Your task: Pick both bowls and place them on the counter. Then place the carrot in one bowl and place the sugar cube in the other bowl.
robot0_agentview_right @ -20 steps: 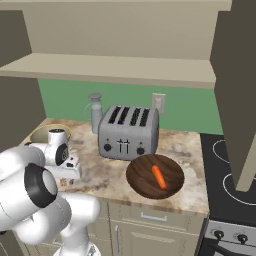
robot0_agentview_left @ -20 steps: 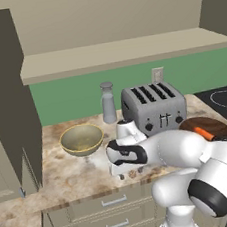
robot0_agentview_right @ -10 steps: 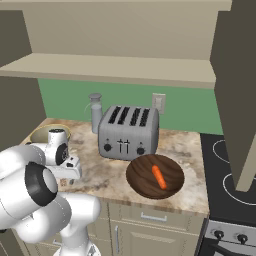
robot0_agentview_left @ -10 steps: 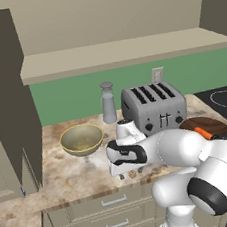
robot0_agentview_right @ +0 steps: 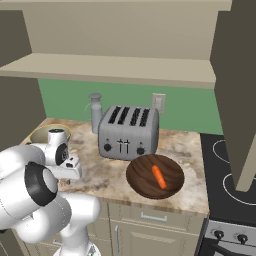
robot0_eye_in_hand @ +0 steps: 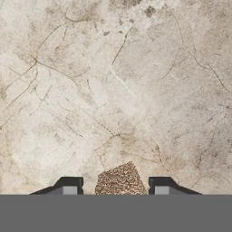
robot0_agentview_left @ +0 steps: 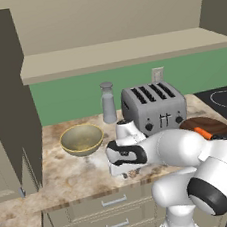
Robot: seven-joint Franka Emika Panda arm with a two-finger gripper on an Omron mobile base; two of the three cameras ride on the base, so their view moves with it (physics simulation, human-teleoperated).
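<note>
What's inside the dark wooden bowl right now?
The carrot lies alone inside the dark wooden bowl. In the left base view, the arm covers most of that bowl.

You've got a silver 4-slot toaster (robot0_agentview_left: 154,107) at the back of the worktop, w/ a grey shaker-type jar (robot0_agentview_left: 108,102) just left of it by the green wall. White outlet (robot0_agentview_right: 158,103) sits behind the toaster, plain beige shelf (robot0_agentview_right: 115,70) overhead, black stovetop (robot0_agentview_right: 231,175) off to the right
</note>
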